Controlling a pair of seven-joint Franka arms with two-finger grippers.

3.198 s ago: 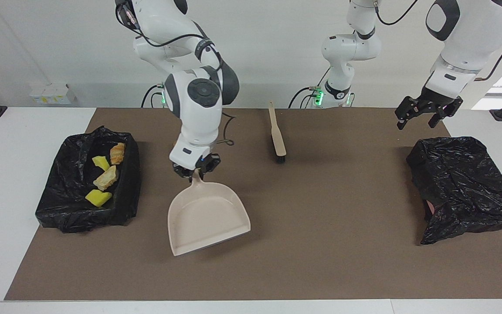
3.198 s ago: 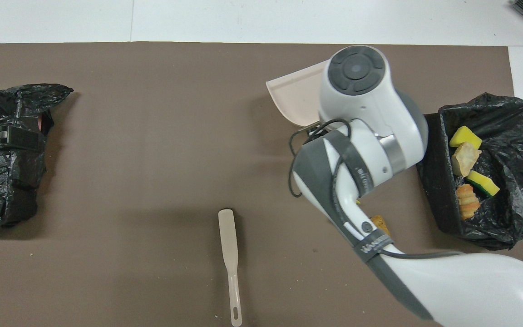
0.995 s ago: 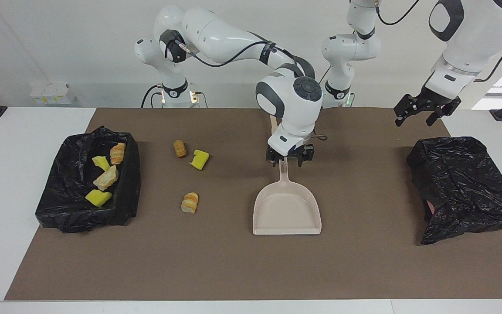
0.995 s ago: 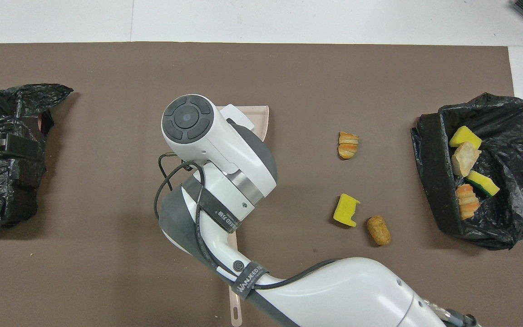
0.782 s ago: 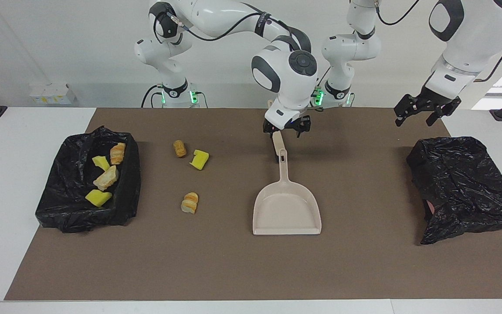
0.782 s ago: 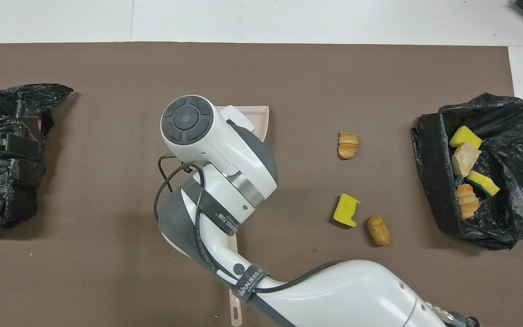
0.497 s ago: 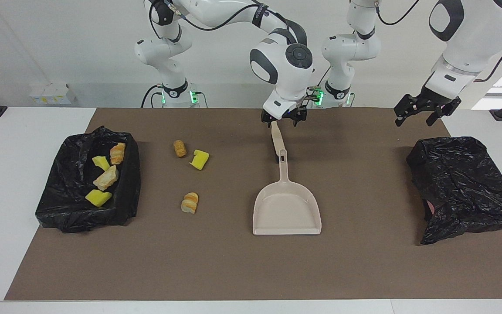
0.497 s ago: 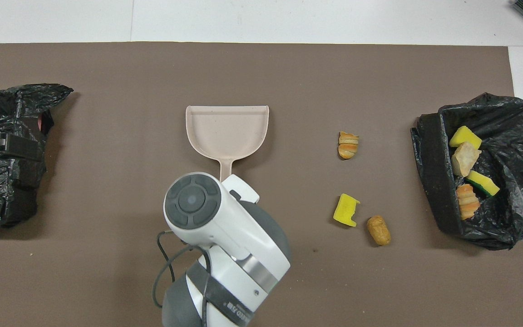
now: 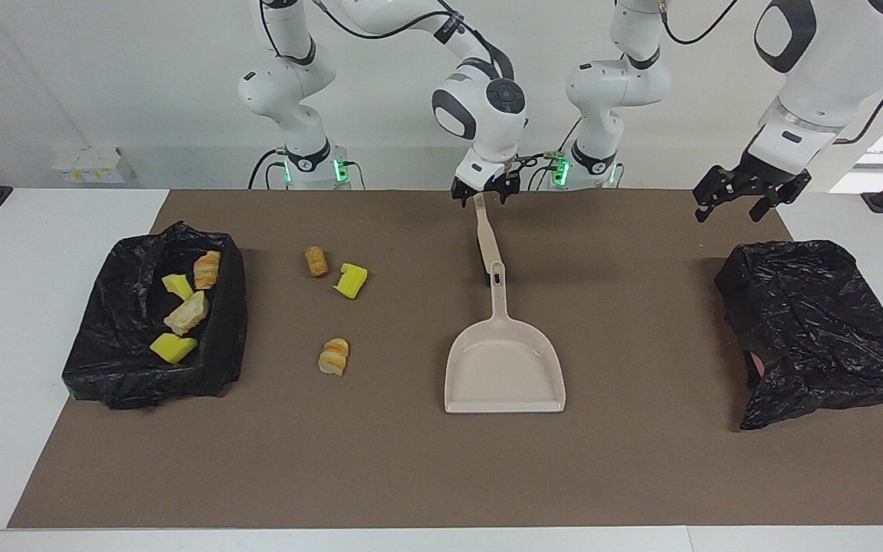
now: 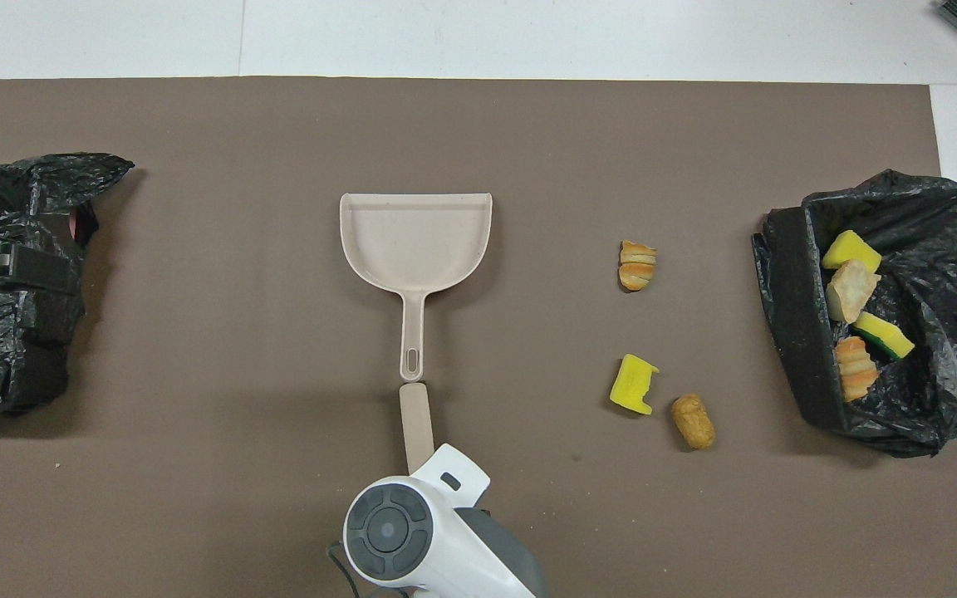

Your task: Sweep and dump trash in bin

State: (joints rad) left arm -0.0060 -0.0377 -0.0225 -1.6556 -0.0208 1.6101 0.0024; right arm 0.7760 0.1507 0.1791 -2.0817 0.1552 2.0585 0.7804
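The right gripper [image 9: 485, 192] hangs with jaws released over the handle end of the brush [image 9: 487, 239], holding nothing. The left gripper [image 9: 744, 201], jaws apart and empty, waits above the crumpled black bag [image 9: 817, 322] at the left arm's end. In the overhead view the dustpan [image 10: 417, 241] lies at 12 o'clock of the brush. 3 scraps of trash [image 10: 637, 265] lie on the brown mat [image 9: 641, 460]; 4 more sit in the lined bin [image 9: 104, 376].

One high camera faces the robots, another looks steeply down (half a turn apart), both covering the brown mat [image 9: 641, 460].
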